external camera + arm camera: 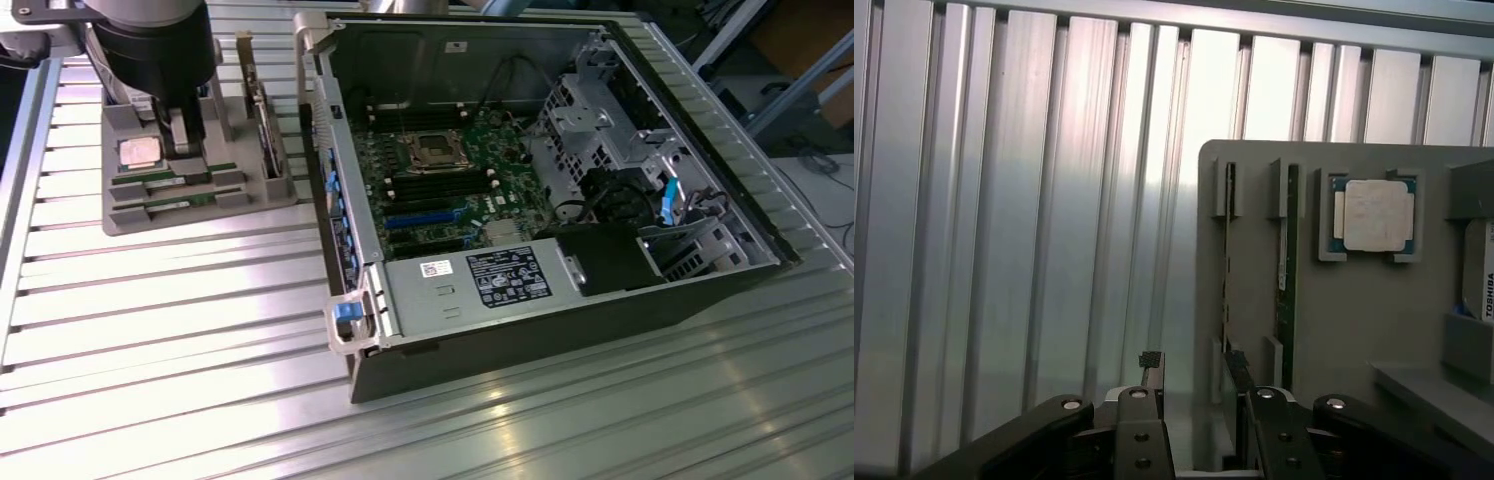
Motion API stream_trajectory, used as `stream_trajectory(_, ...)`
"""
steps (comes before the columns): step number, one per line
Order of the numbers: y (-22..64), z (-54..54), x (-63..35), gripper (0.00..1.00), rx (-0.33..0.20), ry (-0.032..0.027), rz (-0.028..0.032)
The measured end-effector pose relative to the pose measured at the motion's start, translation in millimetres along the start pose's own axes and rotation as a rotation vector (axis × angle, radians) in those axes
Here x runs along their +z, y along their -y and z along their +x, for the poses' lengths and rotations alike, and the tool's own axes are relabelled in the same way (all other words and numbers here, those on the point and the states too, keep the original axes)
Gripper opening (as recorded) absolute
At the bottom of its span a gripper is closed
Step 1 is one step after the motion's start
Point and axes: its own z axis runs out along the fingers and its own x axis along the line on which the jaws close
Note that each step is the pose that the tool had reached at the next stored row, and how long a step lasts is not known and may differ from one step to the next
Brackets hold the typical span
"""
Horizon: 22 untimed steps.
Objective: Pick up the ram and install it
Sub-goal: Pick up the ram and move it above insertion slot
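We are holding the tool wide open and empty over the holder on the table, ram standing on edge in its slot nearest the tool, twin sitting beside it

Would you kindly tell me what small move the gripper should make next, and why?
Probably a slight sideways shift before lowering. The gripper is open above the grey holder, and in the wrist view the nearer ram stick, on edge in its slot, seems to line up with one finger rather than the gap between them, so descending now might strike it.
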Motion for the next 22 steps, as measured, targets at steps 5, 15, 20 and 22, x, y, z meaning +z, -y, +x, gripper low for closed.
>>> stream_trajectory(5, 0.1, 0.0, 2.4, 0.36, 0.000, -0.0041, -0.0004)
stream_trajectory(15, 0.2, 0.0, 8.3, 0.36, 0.001, -0.0129, -0.0013)
stream_trajectory(20, 0.0, -0.2, 11.9, 0.36, 0.001, -0.0226, -0.0023)
stream_trajectory(22, -0.1, -0.2, 12.7, 0.36, 0.001, -0.0247, -0.0026)
